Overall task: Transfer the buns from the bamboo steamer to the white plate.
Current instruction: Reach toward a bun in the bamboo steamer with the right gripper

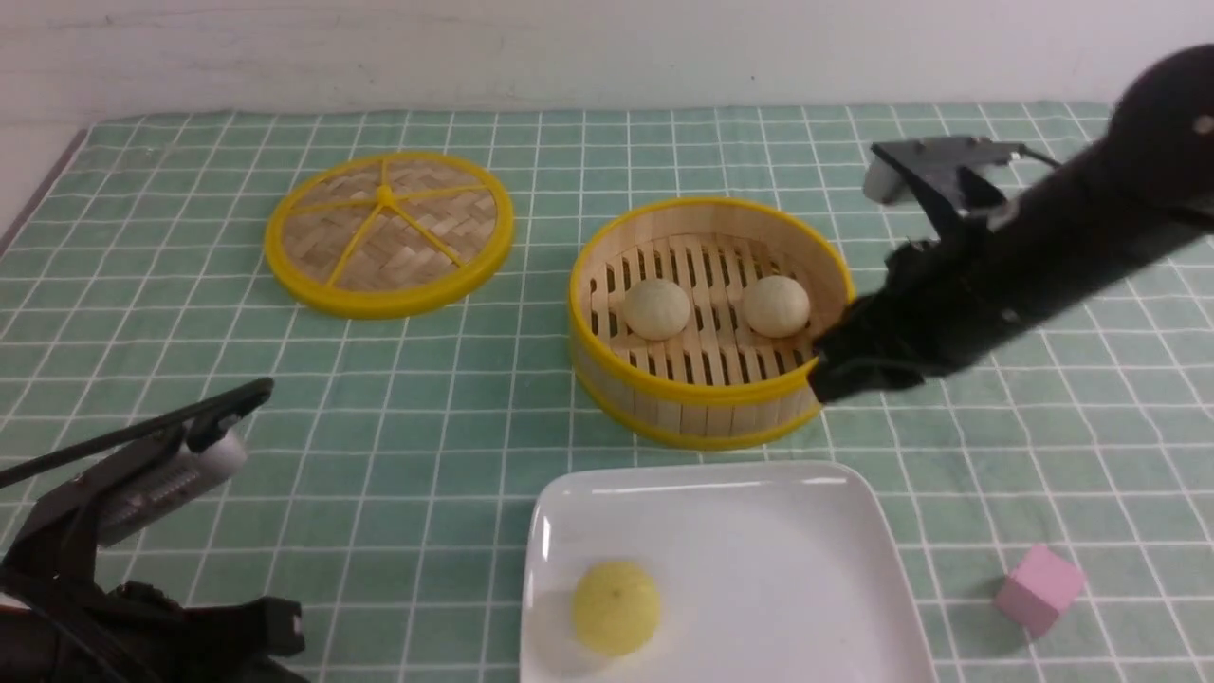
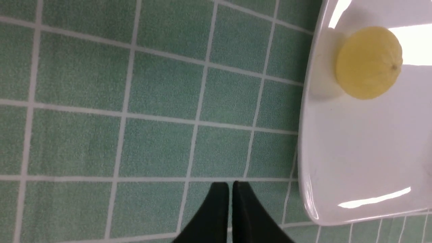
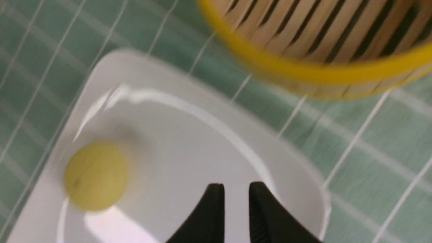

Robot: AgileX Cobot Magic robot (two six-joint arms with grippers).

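The buns (image 1: 654,308) are seated in the bamboo steamer (image 1: 702,394). The right tool (image 1: 825,378), narrowly parted and empty, is poised at its right rim. The white plate (image 1: 759,550) is set just in front.

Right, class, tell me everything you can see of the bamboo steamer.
The bamboo steamer is a round, deep basket of light bamboo slats with yellow rims top and bottom and a slatted floor. It stands upright and lidless on the green checked cloth, beyond the white plate. Two pale buns sit apart inside. The right gripper overlaps its right rim; contact unclear.
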